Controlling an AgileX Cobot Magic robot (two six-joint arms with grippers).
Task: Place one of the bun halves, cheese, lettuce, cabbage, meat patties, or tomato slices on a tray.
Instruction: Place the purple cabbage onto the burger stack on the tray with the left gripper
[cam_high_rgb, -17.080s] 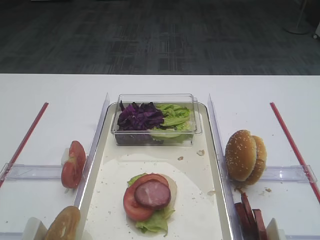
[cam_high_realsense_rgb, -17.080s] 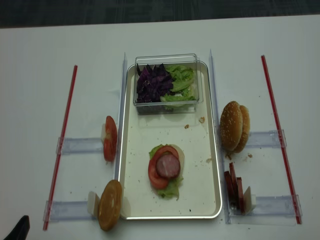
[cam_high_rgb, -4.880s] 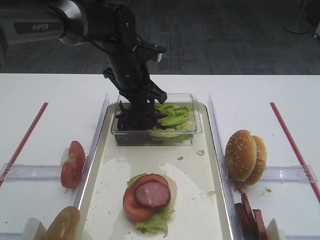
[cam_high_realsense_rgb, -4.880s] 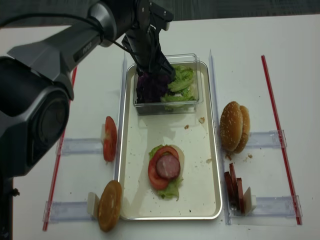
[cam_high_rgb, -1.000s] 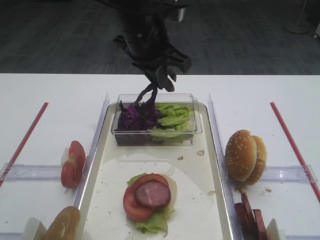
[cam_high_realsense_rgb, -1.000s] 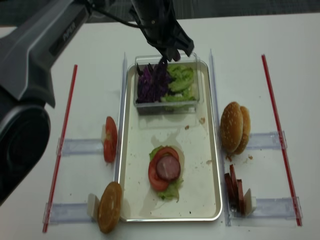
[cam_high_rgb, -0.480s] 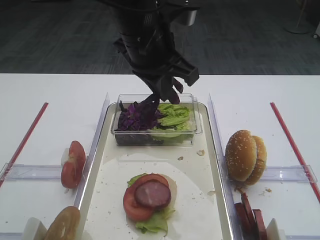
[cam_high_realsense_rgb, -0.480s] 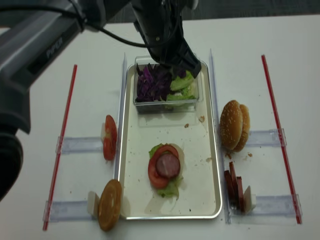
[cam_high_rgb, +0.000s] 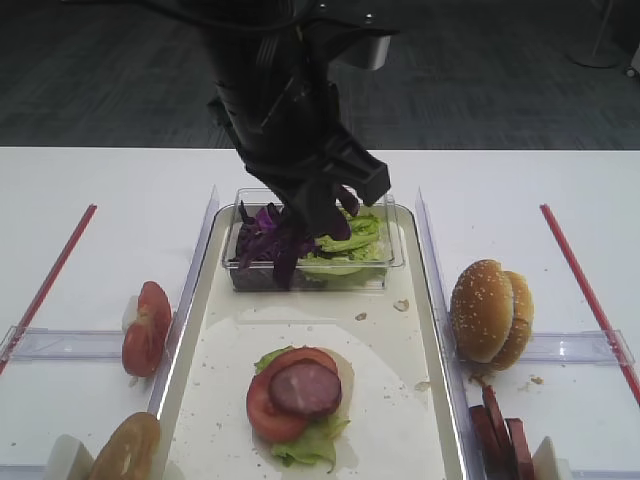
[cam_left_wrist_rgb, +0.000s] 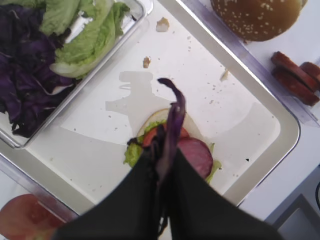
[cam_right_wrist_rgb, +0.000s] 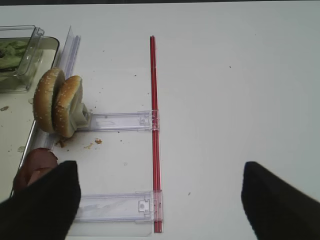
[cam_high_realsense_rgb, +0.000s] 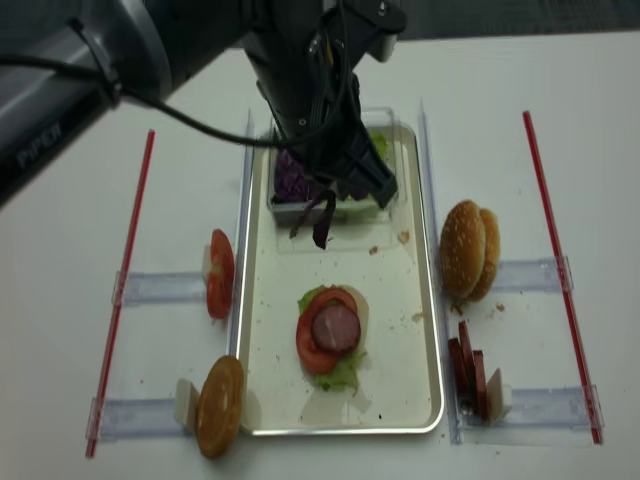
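Purple cabbage (cam_left_wrist_rgb: 172, 125) strips hang pinched in the closed left pincer (cam_left_wrist_rgb: 162, 157) above the tray (cam_high_rgb: 425, 330), short of the stack of lettuce (cam_high_rgb: 310, 445), tomato and meat. Right pincer (cam_right_wrist_rgb: 160, 192) hovers wide apart, empty, above the worktop (cam_right_wrist_rgb: 225, 100).

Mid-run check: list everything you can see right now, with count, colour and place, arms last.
tray: one, cream floor, silvery rim, centre
clear box: one, tray's far end
cabbage: purple strips, pinched; more in box
lettuce: green, in box
stack: lettuce, tomato, meat round on top, on tray
tomato slices: red, left of tray
bun halves: two, sesame, right of tray
left gripper: shut on cabbage, above tray
right gripper: open, over bare table
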